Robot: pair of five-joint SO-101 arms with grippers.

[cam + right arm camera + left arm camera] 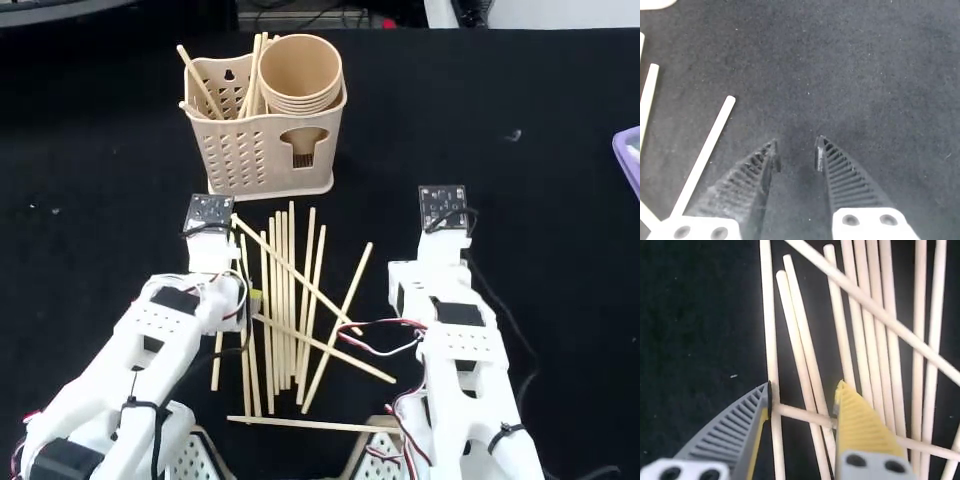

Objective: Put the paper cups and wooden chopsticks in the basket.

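A beige slotted basket (262, 150) stands at the back of the table. Stacked paper cups (300, 72) fill its right compartment, and a few wooden chopsticks (205, 88) lean in its left one. Several loose chopsticks (285, 310) lie scattered on the black tabletop between the two arms. My left gripper (804, 390) is open and low over the pile's left side, its fingertips straddling two chopsticks (799, 340) and a crossing one (802, 413). My right gripper (797, 149) is open over bare table with nothing between its fingers, and a chopstick end (715, 135) lies just beside it.
The basket's rim rises well above the table, straight behind the pile. A purple object (630, 160) sits at the right edge. One chopstick (310, 424) lies crosswise near the arm bases. Black tabletop spreads to the far left and right.
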